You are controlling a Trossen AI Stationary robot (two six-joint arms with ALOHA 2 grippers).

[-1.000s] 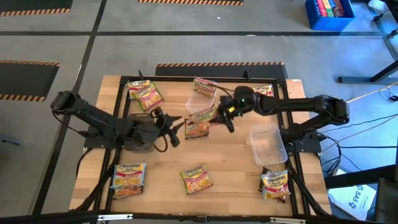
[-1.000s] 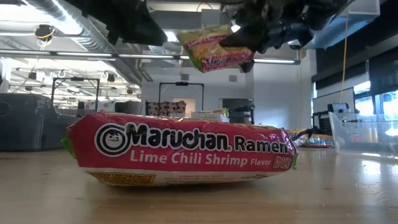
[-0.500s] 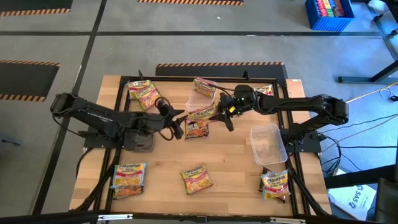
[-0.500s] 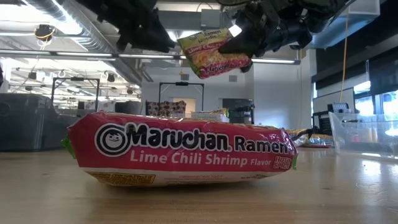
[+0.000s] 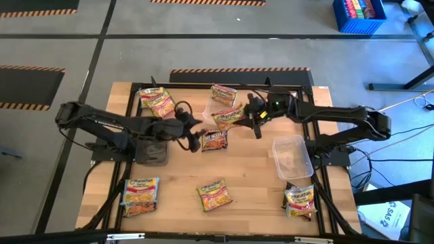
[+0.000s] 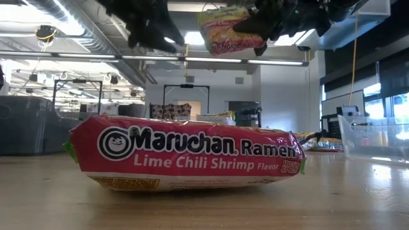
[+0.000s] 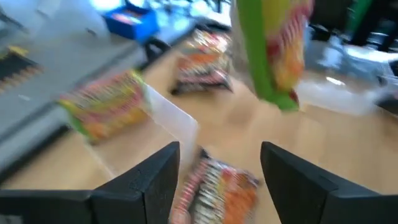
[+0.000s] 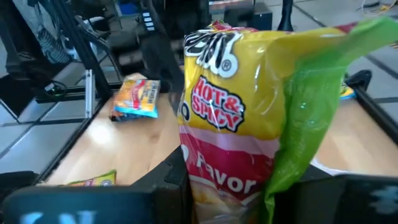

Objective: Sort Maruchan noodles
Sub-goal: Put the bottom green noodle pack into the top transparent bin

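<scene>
While the right gripper [image 5: 252,122] keeps its fingers closed on a yellow-green noodle packet [image 5: 228,116], it has carried the packet higher and toward the back clear tub [image 5: 211,108] since a second ago, and a handover to the left gripper seems near. Beside it, the left gripper [image 5: 194,135], open and empty, is opening wider toward that packet, high above the table [image 5: 251,183].

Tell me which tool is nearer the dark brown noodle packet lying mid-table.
Left. The left tool hangs open well above the level of the dark brown packet; the right tool is farther off, shut on a yellow-green packet.
</scene>
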